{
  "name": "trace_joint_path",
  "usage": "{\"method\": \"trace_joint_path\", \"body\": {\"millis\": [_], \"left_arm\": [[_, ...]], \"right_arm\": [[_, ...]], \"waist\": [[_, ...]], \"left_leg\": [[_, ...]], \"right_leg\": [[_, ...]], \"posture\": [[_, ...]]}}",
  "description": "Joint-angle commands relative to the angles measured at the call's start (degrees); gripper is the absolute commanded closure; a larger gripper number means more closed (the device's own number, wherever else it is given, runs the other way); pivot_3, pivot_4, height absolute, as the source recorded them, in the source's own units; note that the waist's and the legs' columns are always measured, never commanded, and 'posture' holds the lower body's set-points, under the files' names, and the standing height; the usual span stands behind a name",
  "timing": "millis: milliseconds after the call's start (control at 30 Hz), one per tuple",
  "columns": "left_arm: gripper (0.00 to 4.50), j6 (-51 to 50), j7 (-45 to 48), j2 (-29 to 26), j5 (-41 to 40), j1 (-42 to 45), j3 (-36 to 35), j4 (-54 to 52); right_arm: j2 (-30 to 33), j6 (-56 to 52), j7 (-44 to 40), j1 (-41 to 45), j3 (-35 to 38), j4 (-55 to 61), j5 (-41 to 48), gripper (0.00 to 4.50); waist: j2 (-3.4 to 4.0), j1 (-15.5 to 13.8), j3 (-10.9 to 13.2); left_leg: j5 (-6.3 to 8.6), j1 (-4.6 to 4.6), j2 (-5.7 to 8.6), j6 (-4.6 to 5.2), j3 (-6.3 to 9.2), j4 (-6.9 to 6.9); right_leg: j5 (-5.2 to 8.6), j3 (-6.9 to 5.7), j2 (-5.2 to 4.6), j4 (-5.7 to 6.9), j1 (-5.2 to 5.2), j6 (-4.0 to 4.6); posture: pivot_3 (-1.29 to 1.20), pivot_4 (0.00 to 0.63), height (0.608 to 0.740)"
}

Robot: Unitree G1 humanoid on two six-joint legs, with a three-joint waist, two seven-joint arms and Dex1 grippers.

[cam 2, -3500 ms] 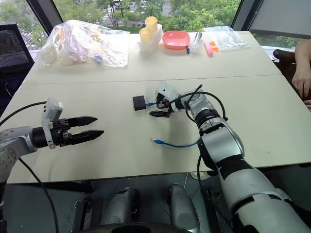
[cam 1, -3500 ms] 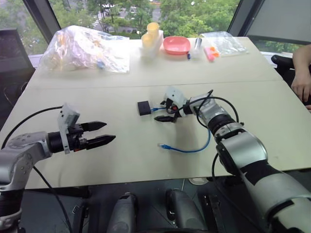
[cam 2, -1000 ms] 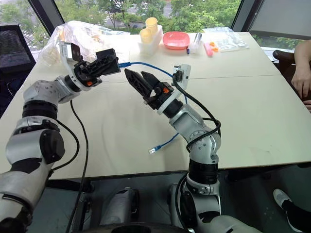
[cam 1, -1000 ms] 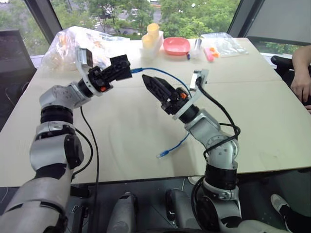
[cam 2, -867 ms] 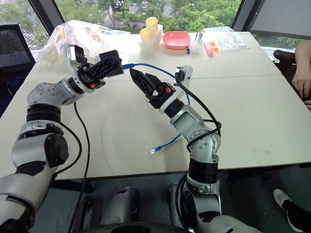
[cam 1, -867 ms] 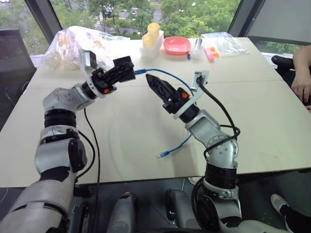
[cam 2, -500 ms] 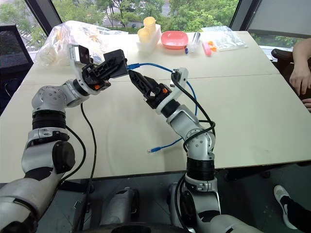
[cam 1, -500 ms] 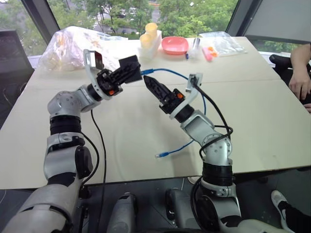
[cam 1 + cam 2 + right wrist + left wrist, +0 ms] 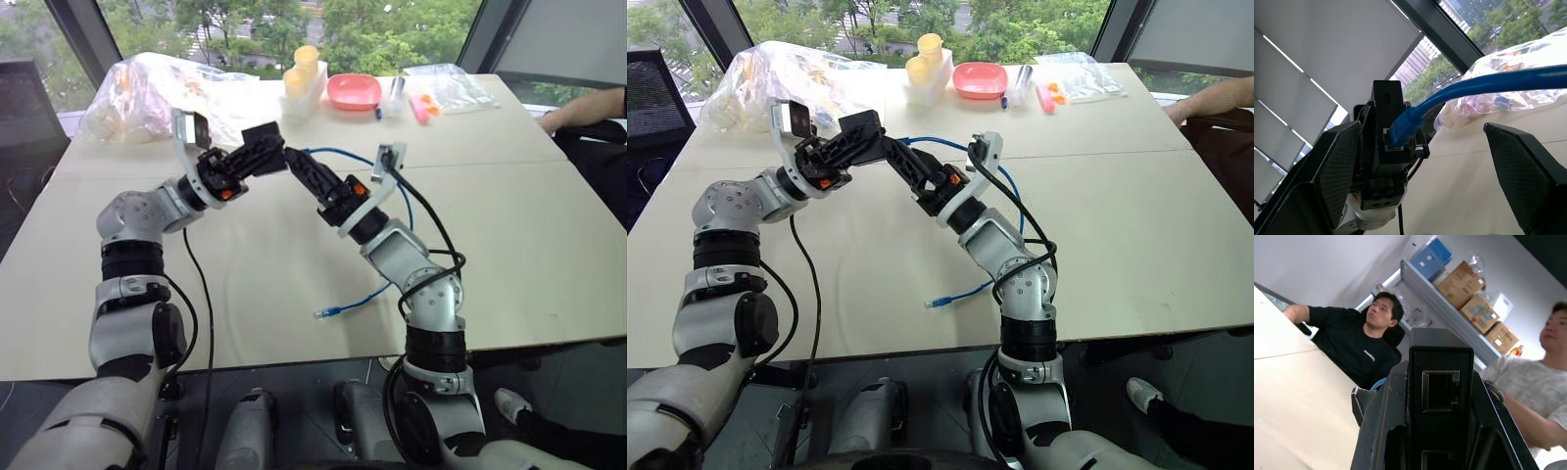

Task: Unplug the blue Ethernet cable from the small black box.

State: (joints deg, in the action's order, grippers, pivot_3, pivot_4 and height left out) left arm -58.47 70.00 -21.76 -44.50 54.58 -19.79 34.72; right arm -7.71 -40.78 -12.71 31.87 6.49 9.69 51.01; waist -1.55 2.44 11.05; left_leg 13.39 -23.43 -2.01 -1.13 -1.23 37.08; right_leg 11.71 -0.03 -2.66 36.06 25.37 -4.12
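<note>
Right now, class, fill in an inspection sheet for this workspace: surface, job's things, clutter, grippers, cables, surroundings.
Surface: pale table, bare at the near right.
Job's things: small black box held up above the table; blue cable plugged into its side, free end lying on the table.
Clutter: at the far edge, clear plastic bag, yellow cups, pink dish, small packets.
Grippers: left gripper shut on the box; right gripper open, its fingers either side of the plug.
Cables: black robot cable hanging off the left arm.
Surroundings: windows with trees outside; two seated people and shelves of cardboard boxes.
</note>
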Motion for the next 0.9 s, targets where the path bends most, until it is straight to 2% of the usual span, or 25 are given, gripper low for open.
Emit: {"method": "trace_joint_path", "body": {"millis": [33, 267, 567, 633, 767, 900], "left_arm": [[3.95, 0.3, 0.3, 0.0, -1.7, 0.7, -0.1, -2.0], [3.95, 0.6, 0.1, 0.2, -1.7, 0.8, 0.1, -1.6], [3.95, 1.1, -0.7, -0.1, -2.0, 0.8, -0.1, -1.3], [3.95, 1.6, -0.9, -0.8, -1.8, 0.9, -0.4, -0.9], [3.95, 2.9, -1.0, -4.0, -1.6, 1.6, -2.2, 1.1], [3.95, 3.6, -0.8, -6.4, -1.5, 2.1, -2.3, 2.3]], "right_arm": [[-1.3, 0.9, -0.6, 1.7, -0.4, 0.8, 1.8, 1.1], [-1.3, 1.2, -1.3, 1.1, -1.0, 0.6, 2.6, 4.44], [-0.6, 1.5, -2.3, 0.7, -2.4, 0.8, 2.0, 4.48], [-0.7, 2.4, -1.8, 0.8, -1.5, 0.8, 2.1, 4.48], [1.2, 5.5, 0.3, 2.3, 4.9, -1.0, 4.1, 4.48], [4.3, 6.1, -0.2, 2.9, 6.7, -1.8, 5.3, 4.48]], "waist": [[0.0, 0.0, 0.0], [0.0, 0.0, 0.0], [0.0, 0.0, 0.0], [0.0, 0.0, 0.0], [0.0, 0.1, 0.0], [0.0, 0.0, 0.0]], "left_leg": [[0.0, 0.0, 0.0, 0.0, 0.0, 0.0], [0.0, 0.0, 0.0, 0.0, 0.0, -0.01], [0.0, 0.0, 0.0, 0.0, 0.0, -0.01], [0.0, 0.0, 0.0, 0.0, 0.0, -0.01], [0.0, 0.0, 0.0, 0.0, 0.0, -0.01], [0.0, -0.01, -0.01, 0.0, 0.0, -0.01]], "right_leg": [[0.0, 0.0, 0.0, 0.0, 0.0, 0.0], [0.0, 0.0, 0.0, 0.0, 0.0, 0.0], [0.02, 0.0, 0.0, -0.02, 0.0, 0.03], [0.02, 0.0, 0.0, -0.02, 0.0, 0.04], [0.05, 0.0, 0.0, -0.02, 0.01, 0.1], [0.09, 0.0, 0.0, -0.03, 0.01, 0.15]], "posture": [[0.0, 0.15, 0.74], [0.0, 0.15, 0.74], [0.0, 0.15, 0.74], [0.0, 0.15, 0.74], [0.0, 0.15, 0.74], [0.0, 0.15, 0.74]]}}
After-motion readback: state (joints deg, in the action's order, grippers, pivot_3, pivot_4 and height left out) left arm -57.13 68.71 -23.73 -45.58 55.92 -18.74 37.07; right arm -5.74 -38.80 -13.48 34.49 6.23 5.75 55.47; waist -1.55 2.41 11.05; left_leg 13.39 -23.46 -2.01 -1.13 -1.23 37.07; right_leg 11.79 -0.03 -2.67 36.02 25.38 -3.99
